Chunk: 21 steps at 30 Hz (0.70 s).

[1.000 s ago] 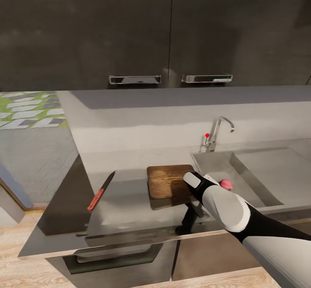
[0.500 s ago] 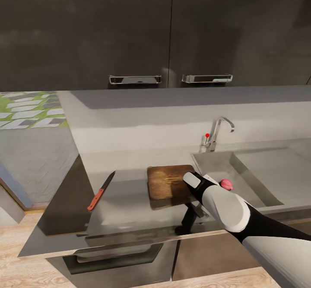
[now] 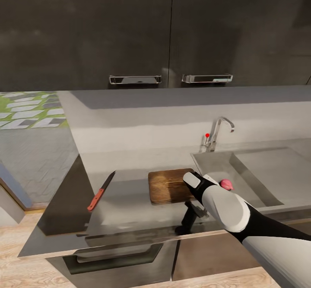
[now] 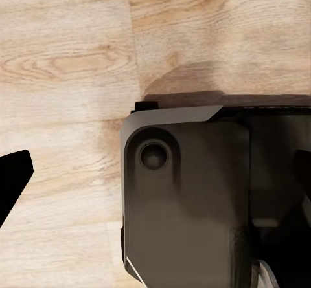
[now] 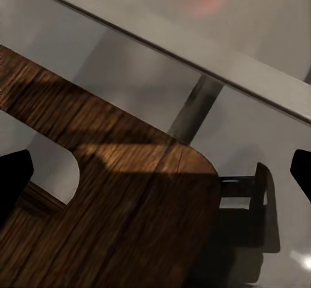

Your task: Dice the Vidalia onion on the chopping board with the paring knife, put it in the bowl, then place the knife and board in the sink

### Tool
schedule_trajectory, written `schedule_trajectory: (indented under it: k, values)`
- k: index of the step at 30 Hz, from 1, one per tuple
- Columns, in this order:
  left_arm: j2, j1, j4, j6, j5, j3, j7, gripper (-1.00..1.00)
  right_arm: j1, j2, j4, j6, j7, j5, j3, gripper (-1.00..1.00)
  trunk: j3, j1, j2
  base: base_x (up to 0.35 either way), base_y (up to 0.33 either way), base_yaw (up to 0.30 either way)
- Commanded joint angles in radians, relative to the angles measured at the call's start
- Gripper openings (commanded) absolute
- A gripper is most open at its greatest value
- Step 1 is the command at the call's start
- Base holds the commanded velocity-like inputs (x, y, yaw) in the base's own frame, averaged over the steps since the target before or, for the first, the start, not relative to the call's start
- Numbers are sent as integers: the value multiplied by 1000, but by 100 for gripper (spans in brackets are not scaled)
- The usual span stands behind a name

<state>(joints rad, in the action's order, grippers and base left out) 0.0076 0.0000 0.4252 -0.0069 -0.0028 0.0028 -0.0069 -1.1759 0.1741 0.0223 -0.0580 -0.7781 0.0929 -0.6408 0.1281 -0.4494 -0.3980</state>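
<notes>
The dark brown chopping board [image 3: 168,186] lies flat on the grey countertop [image 3: 125,206], just left of the sink [image 3: 259,173]. The right wrist view shows its rounded corner [image 5: 129,197]. My right gripper [image 3: 193,212] [image 5: 155,171] hangs open over that near right corner, with nothing between its fingers. A pink Vidalia onion [image 3: 226,185] sits in the sink, partly hidden behind my right arm. The paring knife [image 3: 100,191], red handle and dark blade, lies on the countertop left of the board. My left gripper [image 4: 155,178] is open above the floor. The bowl is out of view.
A chrome faucet [image 3: 216,134] with a red knob stands behind the sink. Dark upper cabinets [image 3: 172,29] hang over the counter. The left wrist view looks down on wood floor [image 4: 65,74] and my dark base [image 4: 188,197].
The chopping board has dropped from a tilted, raised pose to lying flat on the countertop. My right arm has hardly moved.
</notes>
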Motion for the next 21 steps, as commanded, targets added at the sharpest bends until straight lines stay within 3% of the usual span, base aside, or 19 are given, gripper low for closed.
schedule_trajectory:
  k: [1,14,21]
  values:
    - [0,0,1,-1,0,0,-1,100,-1,0,1,-6,-2,10,4,100,2,-1,-2,0,0,0]
    - [0,0,1,-1,0,0,-1,100,-1,-1,12,-5,0,-2,9,100,2,-1,-2,0,0,0]
    - [0,0,1,-1,0,0,-1,100,-1,0,18,-4,4,-106,15,100,2,-1,-2,0,0,0]
